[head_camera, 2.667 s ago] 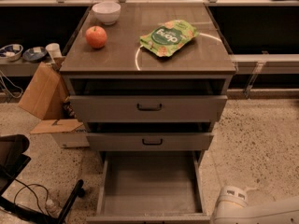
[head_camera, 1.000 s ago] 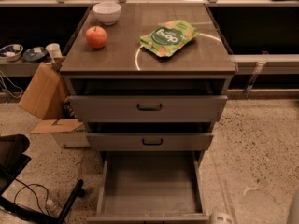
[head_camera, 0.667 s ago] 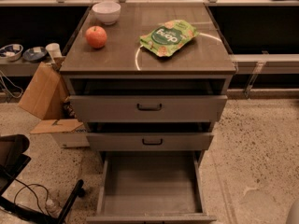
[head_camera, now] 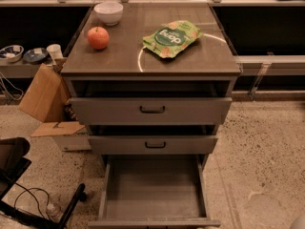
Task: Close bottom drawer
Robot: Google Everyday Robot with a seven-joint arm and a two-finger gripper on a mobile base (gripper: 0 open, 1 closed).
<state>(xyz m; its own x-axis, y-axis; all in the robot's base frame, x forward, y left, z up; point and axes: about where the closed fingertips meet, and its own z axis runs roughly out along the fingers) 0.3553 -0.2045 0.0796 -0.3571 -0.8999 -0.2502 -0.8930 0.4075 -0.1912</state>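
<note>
The grey cabinet (head_camera: 76, 70) stands in the middle of the camera view with three drawers. The bottom drawer (head_camera: 152, 190) is pulled far out toward me. Its long grey tray shows empty, and its front panel runs along the lower edge of the view with the handle hidden. The middle drawer front (head_camera: 152, 145) and the uppermost drawer front (head_camera: 152, 110) stand slightly out, each with a small dark loop handle. My gripper is not in view. Only a pale sliver of the robot (head_camera: 300, 222) shows in the bottom right corner.
On the cabinet top lie a red apple (head_camera: 97, 37), a white bowl (head_camera: 108, 12) and a green snack bag (head_camera: 171, 37). A cardboard box (head_camera: 40, 94) leans at the left. A black chair base with cables (head_camera: 28, 199) sits at the lower left. Speckled floor lies to the right.
The white arm part at the bottom right has dropped almost entirely out of view. The drawers and the things on the cabinet top have not moved.
</note>
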